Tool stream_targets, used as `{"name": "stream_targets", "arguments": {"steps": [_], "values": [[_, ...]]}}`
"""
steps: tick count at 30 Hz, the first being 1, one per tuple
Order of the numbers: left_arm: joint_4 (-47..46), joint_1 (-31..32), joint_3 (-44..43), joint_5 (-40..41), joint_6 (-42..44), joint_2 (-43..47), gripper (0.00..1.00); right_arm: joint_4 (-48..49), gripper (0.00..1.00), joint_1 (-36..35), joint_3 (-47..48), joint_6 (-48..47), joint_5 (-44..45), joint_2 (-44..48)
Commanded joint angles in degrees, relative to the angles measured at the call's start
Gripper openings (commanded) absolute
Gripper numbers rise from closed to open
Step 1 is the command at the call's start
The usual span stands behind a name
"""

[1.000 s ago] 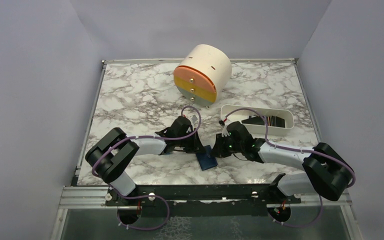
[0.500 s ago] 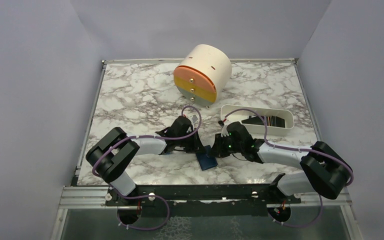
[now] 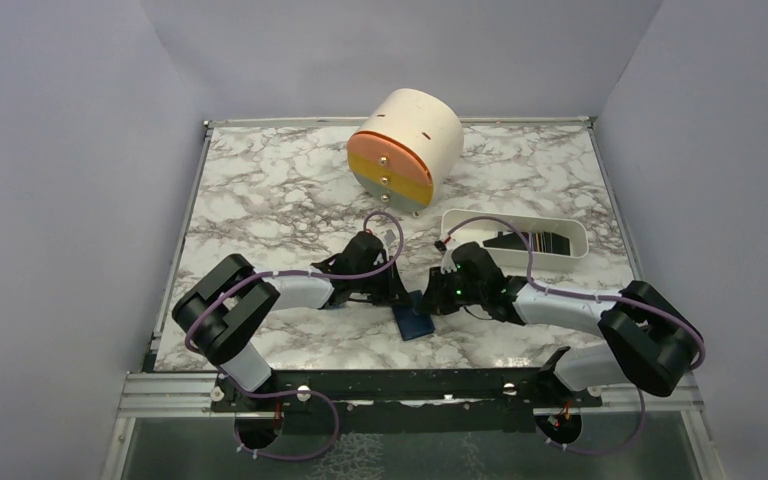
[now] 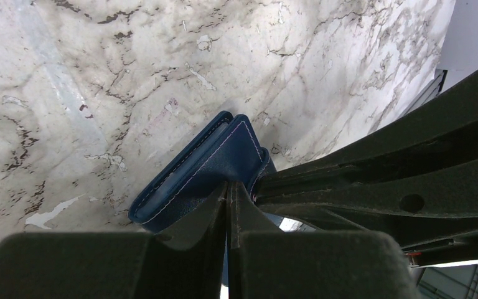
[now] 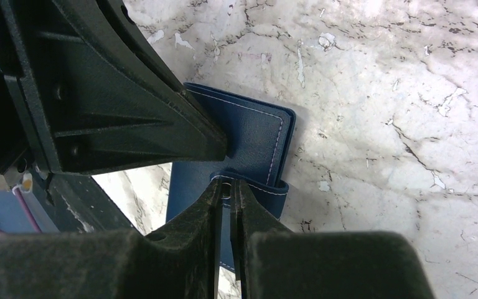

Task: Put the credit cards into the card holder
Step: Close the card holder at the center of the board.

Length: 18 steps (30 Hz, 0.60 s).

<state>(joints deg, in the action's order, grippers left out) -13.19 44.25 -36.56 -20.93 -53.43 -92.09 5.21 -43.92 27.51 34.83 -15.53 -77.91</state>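
Top external view: near the front edge of the marble counter (image 3: 260, 200), the navy card holder (image 3: 415, 322) sits gripped from both sides. The left fingers (image 4: 190, 227) are pressed together on its cover. The right fingers (image 5: 193, 215), almost closed, pinch its snap tab. Farther back on the right sits a white tray (image 3: 580, 243) holding dark flat pieces (image 3: 550, 243), and beyond it a round drawer box (image 3: 405, 150).

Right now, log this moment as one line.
card holder: folded shut | left gripper: shut on card holder edge | right gripper: shut on snap tab | status: not yet open
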Motion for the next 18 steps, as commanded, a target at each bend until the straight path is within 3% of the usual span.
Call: {"name": "stream_targets", "arguments": {"steps": [1, 18], "values": [[3.03, 0.62, 0.17, 3.5, 1.22, -2.47, 0.07, -4.8, 0.1, -0.6, 0.47, -1.85, 0.44, -2.62], [2.39, 0.7, 0.52, 3.36, 1.18, -3.26, 0.07, -9.67, 0.07, -3.25, 1.65, -2.94, 4.41, -3.01]]}}
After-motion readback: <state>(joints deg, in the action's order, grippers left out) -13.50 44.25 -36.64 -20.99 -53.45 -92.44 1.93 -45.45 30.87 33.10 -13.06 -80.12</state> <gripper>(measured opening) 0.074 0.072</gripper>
